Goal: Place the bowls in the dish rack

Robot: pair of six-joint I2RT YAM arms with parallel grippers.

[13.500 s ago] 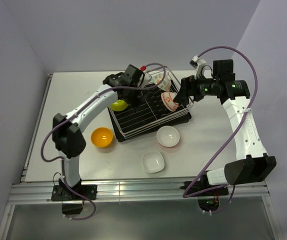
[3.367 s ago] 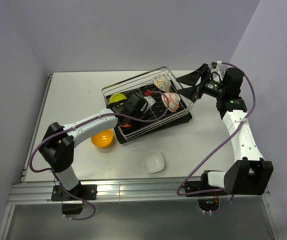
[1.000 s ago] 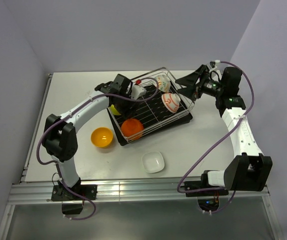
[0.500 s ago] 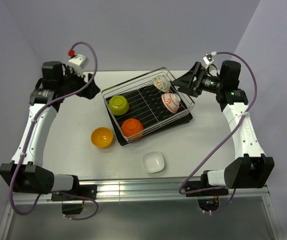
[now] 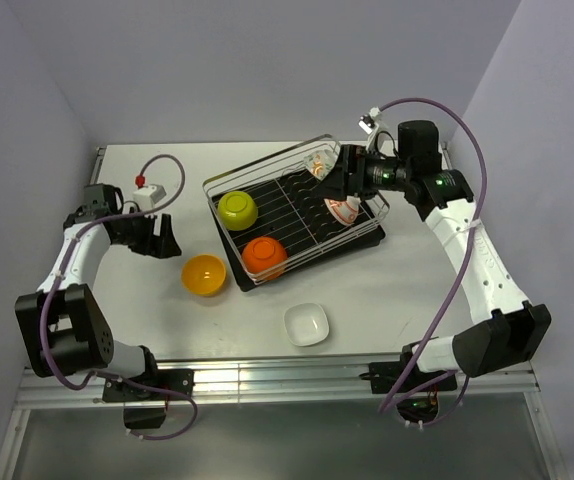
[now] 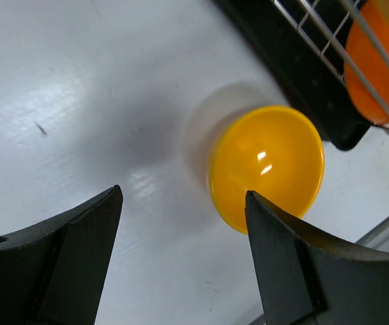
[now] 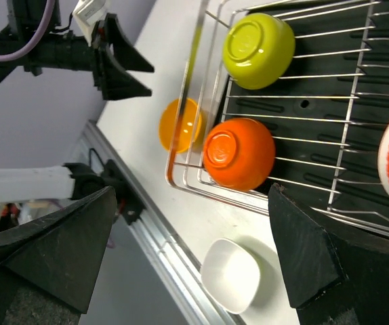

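Dish rack: silver wire basket over a black tray, set askew on the white tabletop. Contents, four bowls: lime green bowl, upside down, at the rack's left end; orange bowl, upside down, at the rack's near-left corner, just beside the lime one; red-and-white patterned bowl, at the rack's right end, its patterned outside showing; pale leaf-print bowl, at the rack's far-right corner. Outside the rack, two bowls: yellow-orange bowl, upright, glossy inside, on the tabletop just left of the rack's near-left corner; white bowl, upright, rounded-square, on the tabletop in front of the rack and apart from it. Left gripper: left of the rack, near the yellow-orange bowl, jaws spread wide with nothing between them. Right gripper: over the rack's right end, jaws spread wide, empty. Obscured: from above, the right gripper partly hides the patterned and leaf-print bowls; the right wrist view cuts the patterned bowl off at its edge; the leaf-print bowl's pose cannot be told.
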